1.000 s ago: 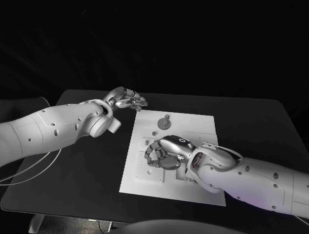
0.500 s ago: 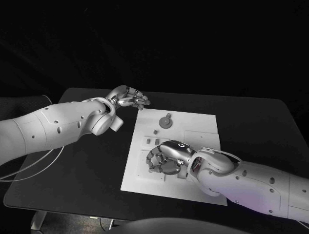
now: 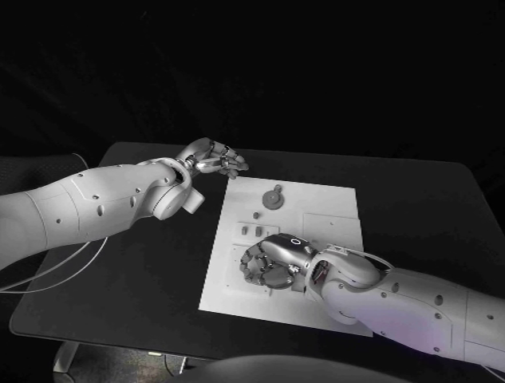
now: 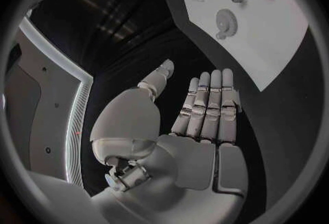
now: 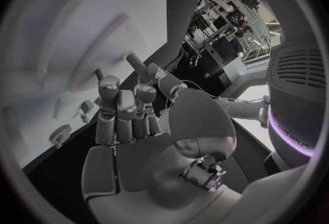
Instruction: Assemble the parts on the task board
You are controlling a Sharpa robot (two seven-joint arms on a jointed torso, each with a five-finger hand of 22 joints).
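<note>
Right hand [image 3: 270, 262] fingers curled over white task board [image 3: 321, 307], small grey parts [image 3: 273, 197]

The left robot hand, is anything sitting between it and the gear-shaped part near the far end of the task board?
Nothing visible does. The left robot hand hovers off the task board's far left corner, holding nothing, and only bare black table and white board lie between it and the gear-shaped part.
</note>
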